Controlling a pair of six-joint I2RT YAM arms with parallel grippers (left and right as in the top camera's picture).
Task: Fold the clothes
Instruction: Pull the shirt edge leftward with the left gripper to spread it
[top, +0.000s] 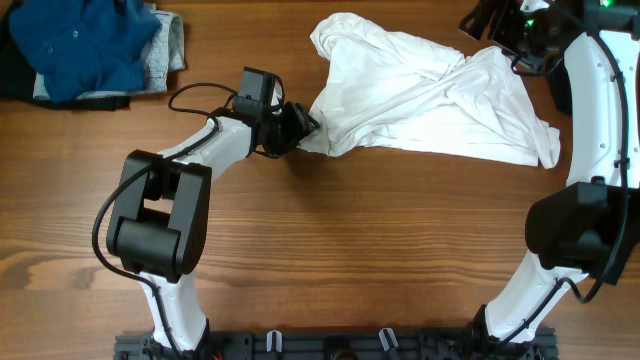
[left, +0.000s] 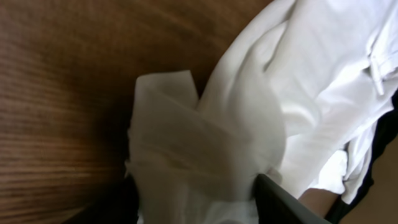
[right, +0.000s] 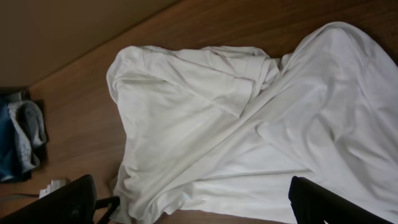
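The clothes in play are a white T-shirt (top: 430, 100) lying crumpled on the wooden table, right of centre at the back. No lettering shows on it. My left gripper (top: 305, 125) is at the shirt's lower left corner. In the left wrist view a bunched fold of the T-shirt (left: 249, 112) fills the gap between the dark fingers of the left gripper (left: 196, 193). My right gripper (top: 490, 25) hangs over the shirt's far right end, open. In the right wrist view the right gripper (right: 196, 202) has its fingers spread wide above the T-shirt (right: 249, 124), holding nothing.
A pile of blue, grey and black garments (top: 90, 45) sits at the back left corner, and the pile (right: 18, 137) also shows in the right wrist view. A black cable (top: 200, 92) loops by the left arm. A mounting rail (top: 330, 345) runs along the front edge.
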